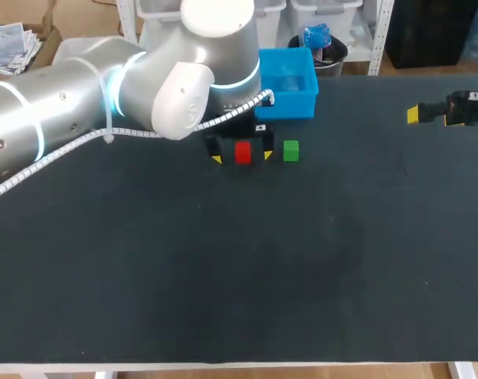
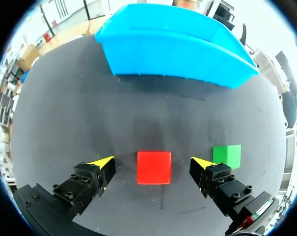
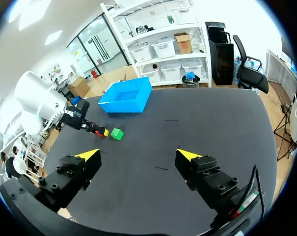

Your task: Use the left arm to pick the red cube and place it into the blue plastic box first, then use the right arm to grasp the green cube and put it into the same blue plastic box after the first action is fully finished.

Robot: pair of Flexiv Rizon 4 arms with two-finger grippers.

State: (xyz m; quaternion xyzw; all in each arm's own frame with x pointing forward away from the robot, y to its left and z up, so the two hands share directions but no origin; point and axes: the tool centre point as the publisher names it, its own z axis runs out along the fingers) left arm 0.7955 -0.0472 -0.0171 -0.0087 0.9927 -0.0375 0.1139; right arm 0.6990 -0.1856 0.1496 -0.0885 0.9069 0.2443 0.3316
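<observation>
Early days here. Left tool down at the table, fingers apart with the red cube sitting between them, not pinched yet. Green cube just beside its right finger, blue plastic box ahead, no cube inside. Right tool spread wide too, well off from everything. Both placements left to do.

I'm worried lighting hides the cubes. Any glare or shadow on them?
Head view: glare sits on the left arm; the red cube and green cube are evenly lit. Left wrist view: a faint shadow darkens the table around the red cube, between the tips of the open left claw. Right wrist view: green cube shows without glare.
</observation>
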